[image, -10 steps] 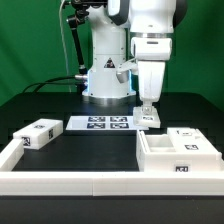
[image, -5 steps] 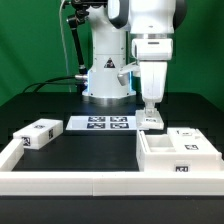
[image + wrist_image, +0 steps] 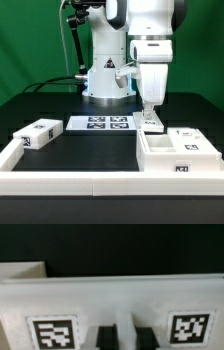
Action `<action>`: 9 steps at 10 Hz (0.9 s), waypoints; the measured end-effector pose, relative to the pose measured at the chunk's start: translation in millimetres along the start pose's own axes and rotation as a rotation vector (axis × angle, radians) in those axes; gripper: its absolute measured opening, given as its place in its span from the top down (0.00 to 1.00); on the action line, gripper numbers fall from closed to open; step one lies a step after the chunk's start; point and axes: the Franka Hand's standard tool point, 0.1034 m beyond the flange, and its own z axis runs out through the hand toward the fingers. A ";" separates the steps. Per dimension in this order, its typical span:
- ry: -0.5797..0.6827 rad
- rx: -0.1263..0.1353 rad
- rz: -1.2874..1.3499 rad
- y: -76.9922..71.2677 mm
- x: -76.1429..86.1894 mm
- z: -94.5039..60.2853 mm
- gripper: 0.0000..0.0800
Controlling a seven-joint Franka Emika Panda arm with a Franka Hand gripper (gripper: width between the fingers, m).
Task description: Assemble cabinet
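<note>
The cabinet, a large white open box with tags, stands at the exterior view's right front. My gripper hangs straight down just behind it, its jaws close together on a small white tagged block that sits low by the cabinet's back corner. In the wrist view the two dark fingers pinch a narrow white ridge of this block, with one tag on each side; my gripper is centred between the tags. A second small tagged block lies at the exterior view's left.
The marker board lies flat on the black table in the middle. A long white border rail runs along the front and up the left side. The robot's base stands behind.
My gripper has shifted a little, and the small block with it. Nothing else has moved.
</note>
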 end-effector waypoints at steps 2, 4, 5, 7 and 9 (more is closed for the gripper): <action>0.002 0.006 0.000 0.0 0.6 3.2 0.91; 0.003 0.012 0.001 1.3 1.6 5.8 0.91; 0.003 0.012 0.001 1.3 1.6 5.8 0.91; -0.003 0.024 0.000 1.7 1.6 5.2 0.91; -0.008 0.033 0.004 2.2 3.1 4.4 0.91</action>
